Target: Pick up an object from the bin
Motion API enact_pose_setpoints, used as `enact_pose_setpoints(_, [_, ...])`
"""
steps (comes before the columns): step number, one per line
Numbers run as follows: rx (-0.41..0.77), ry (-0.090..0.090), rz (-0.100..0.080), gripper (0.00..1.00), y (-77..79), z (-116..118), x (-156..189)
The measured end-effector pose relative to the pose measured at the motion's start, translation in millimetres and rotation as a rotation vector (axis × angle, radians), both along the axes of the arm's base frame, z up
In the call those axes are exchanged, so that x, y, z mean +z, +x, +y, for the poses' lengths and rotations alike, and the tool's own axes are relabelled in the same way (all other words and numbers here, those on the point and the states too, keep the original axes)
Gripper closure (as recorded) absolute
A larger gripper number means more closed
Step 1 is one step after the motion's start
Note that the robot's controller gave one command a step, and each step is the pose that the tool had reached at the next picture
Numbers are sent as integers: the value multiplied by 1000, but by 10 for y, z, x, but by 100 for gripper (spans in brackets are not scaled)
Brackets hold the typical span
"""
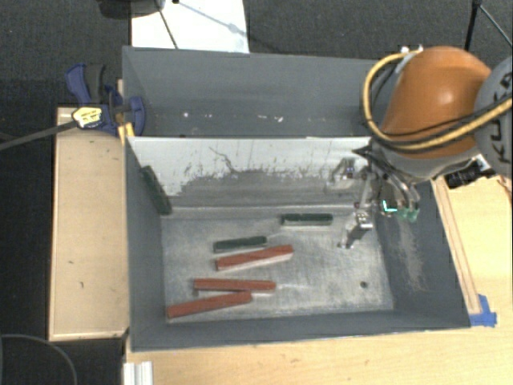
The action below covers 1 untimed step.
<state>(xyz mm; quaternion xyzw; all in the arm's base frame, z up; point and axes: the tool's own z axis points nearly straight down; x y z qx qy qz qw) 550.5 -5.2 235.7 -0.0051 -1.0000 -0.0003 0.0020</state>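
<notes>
My gripper point(353, 233) hangs low over the bin's right part, just right of a short dark green stick point(306, 220) that lies flat on the floor. The two stand apart. Further left lies a second dark green stick point(240, 244), and right below it a red-brown stick with a pale right end point(253, 257).
Two more red-brown sticks point(234, 285) point(208, 305) lie near the bin's front left. A dark flat block point(156, 191) leans against the left wall. The arm with its orange dome and yellow cable hangs over the bin's right rear corner.
</notes>
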Motion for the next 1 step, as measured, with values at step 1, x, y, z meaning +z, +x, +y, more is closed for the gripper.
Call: enact_pose_setpoints(1, [0, 0, -8, 0, 15, -1, 38])
